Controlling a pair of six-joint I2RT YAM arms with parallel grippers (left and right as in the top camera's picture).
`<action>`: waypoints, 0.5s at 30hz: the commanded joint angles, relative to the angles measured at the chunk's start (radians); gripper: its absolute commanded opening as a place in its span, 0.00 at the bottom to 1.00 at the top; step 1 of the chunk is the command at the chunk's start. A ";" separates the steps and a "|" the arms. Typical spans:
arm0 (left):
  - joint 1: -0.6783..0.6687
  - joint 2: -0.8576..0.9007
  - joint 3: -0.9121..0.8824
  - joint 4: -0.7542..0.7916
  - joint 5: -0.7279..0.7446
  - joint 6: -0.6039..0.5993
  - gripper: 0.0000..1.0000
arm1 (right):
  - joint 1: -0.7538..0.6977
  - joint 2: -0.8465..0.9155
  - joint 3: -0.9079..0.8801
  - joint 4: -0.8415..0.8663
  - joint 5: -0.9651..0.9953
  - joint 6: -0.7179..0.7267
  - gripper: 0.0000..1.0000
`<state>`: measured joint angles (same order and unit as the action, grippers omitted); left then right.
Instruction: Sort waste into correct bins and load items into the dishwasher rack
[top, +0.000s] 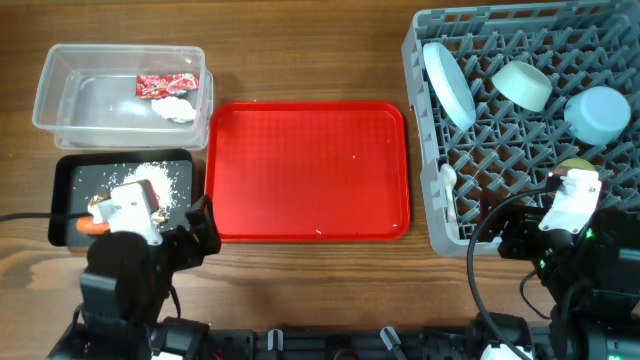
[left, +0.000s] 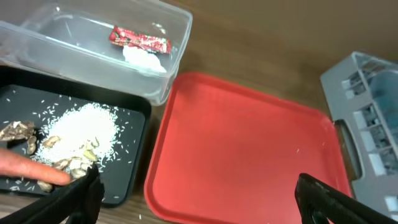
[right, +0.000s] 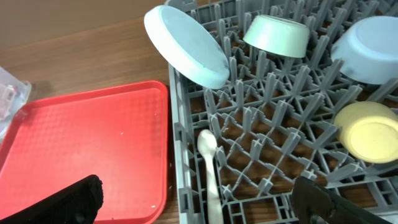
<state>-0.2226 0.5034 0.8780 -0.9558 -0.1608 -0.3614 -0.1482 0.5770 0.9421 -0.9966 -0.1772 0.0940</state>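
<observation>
My left gripper (left: 199, 208) is open and empty, high over the right end of the black tray (left: 130, 155). The black tray holds rice crumbs (left: 87, 127), brown scraps (left: 68, 163) and an orange carrot (left: 31, 167). In the clear tub (left: 37, 37) lie a red wrapper (left: 140, 40) and white tissue (left: 144, 61). My right gripper (right: 199, 208), open with nothing in it, hangs over the front part of the grey rack (right: 261, 124). The rack holds a plate (right: 186, 45), two bowls (right: 277, 34) (right: 370, 46), a yellow cup (right: 370, 130) and a white spoon (right: 211, 168).
The flat red tray (top: 308, 170) lies in the middle of the wooden table with only a few crumbs on it. The clear tub (top: 120, 95) and black tray (top: 125, 195) sit to its left, the rack (top: 530, 130) to its right. Both arm bases stand at the near edge.
</observation>
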 joint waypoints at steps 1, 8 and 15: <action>-0.003 -0.011 -0.010 -0.005 -0.024 -0.021 1.00 | 0.005 0.000 -0.002 0.002 0.024 0.018 1.00; -0.003 -0.011 -0.010 -0.018 -0.024 -0.021 1.00 | 0.005 0.002 -0.002 0.002 0.024 0.018 1.00; -0.003 -0.011 -0.010 -0.059 -0.024 -0.021 1.00 | 0.005 0.002 -0.002 0.002 0.024 0.018 1.00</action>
<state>-0.2226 0.4980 0.8761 -1.0138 -0.1680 -0.3729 -0.1486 0.5770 0.9421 -0.9966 -0.1745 0.0940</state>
